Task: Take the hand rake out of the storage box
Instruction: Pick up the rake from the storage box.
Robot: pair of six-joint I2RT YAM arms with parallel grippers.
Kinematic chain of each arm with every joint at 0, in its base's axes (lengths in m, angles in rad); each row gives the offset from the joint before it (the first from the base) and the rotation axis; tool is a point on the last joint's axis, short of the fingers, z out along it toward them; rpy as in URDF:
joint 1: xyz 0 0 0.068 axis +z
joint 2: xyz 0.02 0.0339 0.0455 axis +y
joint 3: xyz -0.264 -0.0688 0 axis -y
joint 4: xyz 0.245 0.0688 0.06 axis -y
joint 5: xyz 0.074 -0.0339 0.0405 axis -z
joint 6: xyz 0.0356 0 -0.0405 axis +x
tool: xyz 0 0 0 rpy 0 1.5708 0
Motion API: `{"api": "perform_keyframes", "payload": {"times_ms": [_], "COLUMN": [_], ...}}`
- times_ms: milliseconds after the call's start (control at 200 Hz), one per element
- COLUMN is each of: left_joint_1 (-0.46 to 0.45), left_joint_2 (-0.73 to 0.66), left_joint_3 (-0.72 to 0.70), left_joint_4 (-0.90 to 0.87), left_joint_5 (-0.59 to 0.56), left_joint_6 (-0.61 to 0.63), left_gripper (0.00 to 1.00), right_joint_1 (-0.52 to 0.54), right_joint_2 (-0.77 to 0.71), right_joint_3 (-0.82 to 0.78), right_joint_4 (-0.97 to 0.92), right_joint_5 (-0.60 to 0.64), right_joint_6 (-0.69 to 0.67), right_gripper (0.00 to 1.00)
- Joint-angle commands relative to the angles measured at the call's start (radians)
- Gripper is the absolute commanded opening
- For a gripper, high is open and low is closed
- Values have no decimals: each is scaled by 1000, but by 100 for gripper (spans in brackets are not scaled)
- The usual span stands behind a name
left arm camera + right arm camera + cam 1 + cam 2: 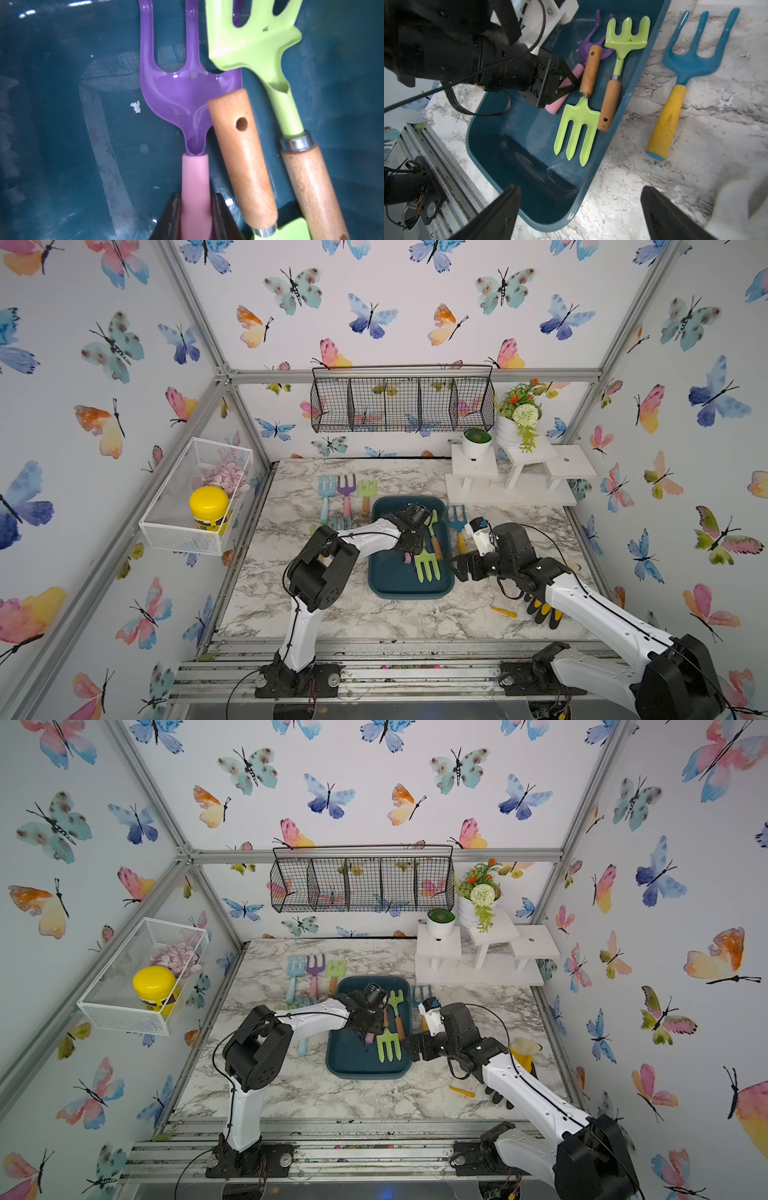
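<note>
**Now pinched by handle: rake, seemingly ready to lift**

Inside box, left of fork, long axis near-to-far: tines far, pink handle near. Directly over handle, left gripper, jaws pressed on both sides, wrist tipped down, forearm reaching in from left. Right gripper just right of box, spread wide, empty.

Both top views look down from high in front over the whole marble-patterned table. The left wrist camera peers closely into the dark teal plastic storage box; the right wrist camera shares it, farther off.
</note>
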Motion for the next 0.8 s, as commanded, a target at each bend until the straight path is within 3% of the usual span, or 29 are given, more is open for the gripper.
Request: {"api": "perform_keyframes", "payload": {"times_ms": [0, 370, 796], "left_joint_1": [-9, -36, -56], "left_joint_2": [-28, -155, -260], "left_joint_3": [-1, -8, -23], "left_joint_4": [-80, -121, -137], "left_joint_5": [-75, -176, -196], "left_joint_6": [17, 34, 26], "left_gripper": [16, 10, 8], "right_joint_1": [5, 5, 6], "right_joint_2": [-17, -26, -41], "right_joint_3": [-11, -11, -12], "right_joint_4": [-5, -7, -8], "right_joint_5": [4, 4, 1], "right_joint_6": [7, 9, 13], "right_gripper": [97, 97, 97]}}
